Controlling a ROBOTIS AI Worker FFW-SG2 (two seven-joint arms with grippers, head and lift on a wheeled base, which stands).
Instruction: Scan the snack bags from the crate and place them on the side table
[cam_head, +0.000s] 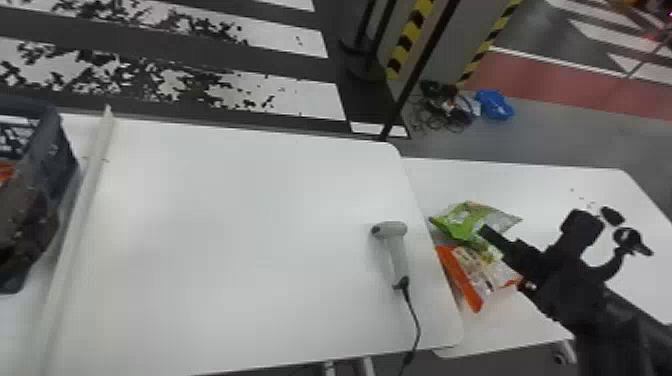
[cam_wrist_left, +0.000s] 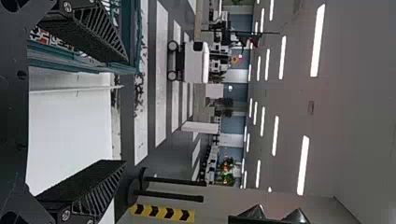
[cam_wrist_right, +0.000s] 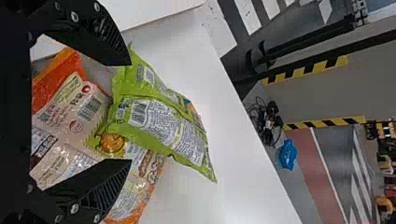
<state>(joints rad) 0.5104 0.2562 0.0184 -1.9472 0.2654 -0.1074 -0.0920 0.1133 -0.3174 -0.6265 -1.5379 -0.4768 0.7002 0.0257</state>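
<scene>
Where the side table (cam_head: 505, 185) meets the area right of the scanner (cam_head: 397, 250), your right gripper (cam_wrist_right: 130, 112) hangs over a green bag (cam_head: 457, 225), its fingers wide apart and clamping nothing. That bag lies right of the scanner, overlapping an orange bag (cam_head: 462, 280) nearer you. The step appears to be the release, so lift the right gripper clear before you swing it left to the scanner. Keep the fingers spread as you rise: the thin, crinkly film could snag on a ridged pad and drag the pile askew. See that both bags sit flat and secure, then give the scanner's cord, trailing toward you, a generous berth. Your left gripper (cam_wrist_left: 125, 112), also wide and empty, points out past the crate (cam_head: 50, 160), which stands far left of the scanner. Packaging shows inside that crate, so more scans look likely across the worktop (cam_head: 250, 225).
</scene>
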